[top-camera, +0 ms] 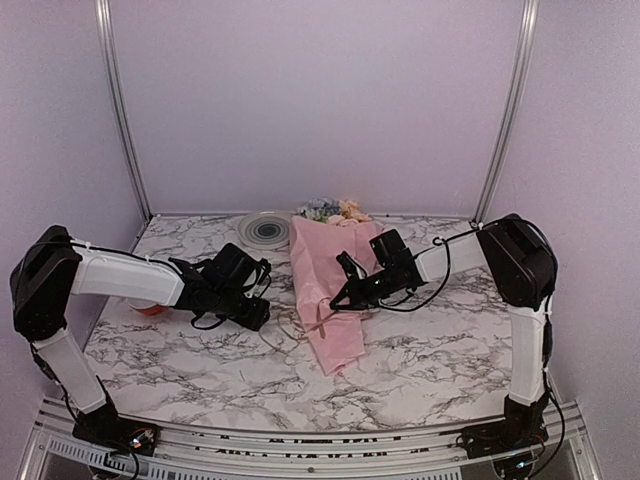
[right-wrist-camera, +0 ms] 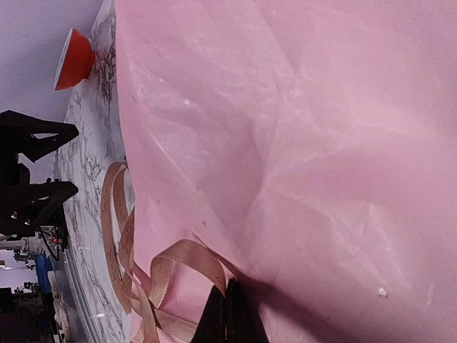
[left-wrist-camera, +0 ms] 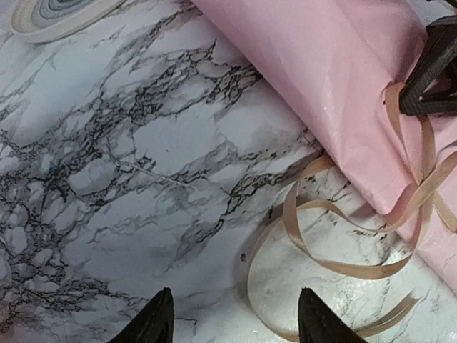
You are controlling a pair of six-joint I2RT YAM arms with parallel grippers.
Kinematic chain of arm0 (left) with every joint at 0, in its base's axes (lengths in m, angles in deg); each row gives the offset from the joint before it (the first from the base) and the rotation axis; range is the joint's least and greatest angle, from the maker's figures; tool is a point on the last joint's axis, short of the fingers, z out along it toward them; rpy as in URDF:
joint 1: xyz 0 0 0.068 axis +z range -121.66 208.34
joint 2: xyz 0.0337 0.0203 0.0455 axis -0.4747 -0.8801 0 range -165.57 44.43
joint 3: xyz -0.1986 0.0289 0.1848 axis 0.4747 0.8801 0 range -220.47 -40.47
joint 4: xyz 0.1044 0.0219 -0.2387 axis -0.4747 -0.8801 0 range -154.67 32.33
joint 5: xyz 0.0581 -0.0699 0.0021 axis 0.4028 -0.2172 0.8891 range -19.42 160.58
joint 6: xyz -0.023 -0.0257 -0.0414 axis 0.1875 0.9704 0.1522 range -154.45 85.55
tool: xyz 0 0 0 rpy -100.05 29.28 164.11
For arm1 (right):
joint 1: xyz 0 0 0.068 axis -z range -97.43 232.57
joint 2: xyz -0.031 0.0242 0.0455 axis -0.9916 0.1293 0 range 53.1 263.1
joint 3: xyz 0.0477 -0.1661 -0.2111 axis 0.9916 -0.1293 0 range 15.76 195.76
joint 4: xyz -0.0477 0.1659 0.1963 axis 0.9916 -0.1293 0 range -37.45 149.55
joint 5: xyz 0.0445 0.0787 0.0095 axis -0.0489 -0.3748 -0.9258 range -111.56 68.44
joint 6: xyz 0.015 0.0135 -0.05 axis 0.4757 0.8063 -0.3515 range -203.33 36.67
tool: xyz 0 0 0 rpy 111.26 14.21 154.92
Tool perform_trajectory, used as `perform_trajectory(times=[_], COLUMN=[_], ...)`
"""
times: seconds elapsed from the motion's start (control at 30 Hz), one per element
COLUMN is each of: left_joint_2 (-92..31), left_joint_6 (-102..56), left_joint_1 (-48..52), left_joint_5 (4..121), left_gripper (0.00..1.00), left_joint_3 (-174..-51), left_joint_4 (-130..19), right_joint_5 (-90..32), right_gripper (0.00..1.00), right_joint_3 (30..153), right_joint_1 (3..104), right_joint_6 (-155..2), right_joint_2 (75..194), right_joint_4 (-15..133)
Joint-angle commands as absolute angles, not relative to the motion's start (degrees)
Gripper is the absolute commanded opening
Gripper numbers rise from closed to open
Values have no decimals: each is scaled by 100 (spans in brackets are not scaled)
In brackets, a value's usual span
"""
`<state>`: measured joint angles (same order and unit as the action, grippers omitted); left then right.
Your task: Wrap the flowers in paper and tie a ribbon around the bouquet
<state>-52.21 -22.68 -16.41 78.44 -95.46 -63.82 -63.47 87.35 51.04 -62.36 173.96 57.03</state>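
The left gripper [left-wrist-camera: 235, 325] is held spread, with nothing caught between its jaws, low over the marble table [left-wrist-camera: 143, 179]. Just ahead of it, a little toward its right-hand jaw, loose loops of the ribbon [left-wrist-camera: 335, 266] lie flat on the table, and directly beyond them lies the bouquet [left-wrist-camera: 328, 78]. The right gripper [right-wrist-camera: 228, 318] is pressed together. A strand of ribbon is seen running into its tips, so it is judged to be pinched there, right at the pink paper [right-wrist-camera: 307, 143] on top of the bouquet. From above, the bouquet is seen between the two grippers. Its long axis runs from the near side of the table to the far side, with the narrow end toward the arm bases and the flowers [top-camera: 335, 211] at the far end. The ribbon crosses this axis on the narrower half. The free loops are judged to matter most for the coming move. They lie ahead of the left gripper, on its own side of the bouquet, so the left arm is the nearer one. The flowers are shown only by the top view. The strand entering the closed tips is shown by the right wrist view, and the empty gap of the left jaws only by the left wrist view. A red bowl [right-wrist-camera: 73, 50] is seen far behind the left gripper.
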Motion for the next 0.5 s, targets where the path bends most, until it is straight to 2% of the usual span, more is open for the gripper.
perform_trajectory(times=[0.0, 0.07, 0.13, 0.17, 0.23, 0.37, 0.47], left_joint_2=[-5640, -5919, -6200, -6283, -6375, -6452, -6496], left_joint_6=[-1982, -2016, -2044, -2043, -2023, -2105, -2122], left_joint_1=[-1701, -1701, -1701, -1701, -1703, -1701, -1688], left_joint_5=[7793, 7680, 7404, 7256, 7103, 7100, 7175], left_gripper=[61, 60, 51, 41, 30, 1, 0], left_joint_3=[-9595, -9691, -9764, -9783, -9789, -9810, -9839], left_joint_4=[-6913, -6978, -7007, -7008, -7003, -7004, -7016], right_joint_5=[-6264, -6256, -6243, -6238, -6217, -6202, -6174], right_gripper=[0, 0, 0, 0, 0, 0, 0], right_joint_3=[8730, 8742, 8765, 8773, 8796, 8881, 8989], right_joint_1=[5110, 5106, 5106, 5113, 5130, 5216, 5326], right_joint_6=[-6237, -6243, -6265, -6264, -6259, -6249, -6253], right_joint_2=[17237, 17237, 17224, 17213, 17186, 17127, 17060], right_joint_4=[5768, 5743, 5717, 5702, 5701, 5704, 5652])
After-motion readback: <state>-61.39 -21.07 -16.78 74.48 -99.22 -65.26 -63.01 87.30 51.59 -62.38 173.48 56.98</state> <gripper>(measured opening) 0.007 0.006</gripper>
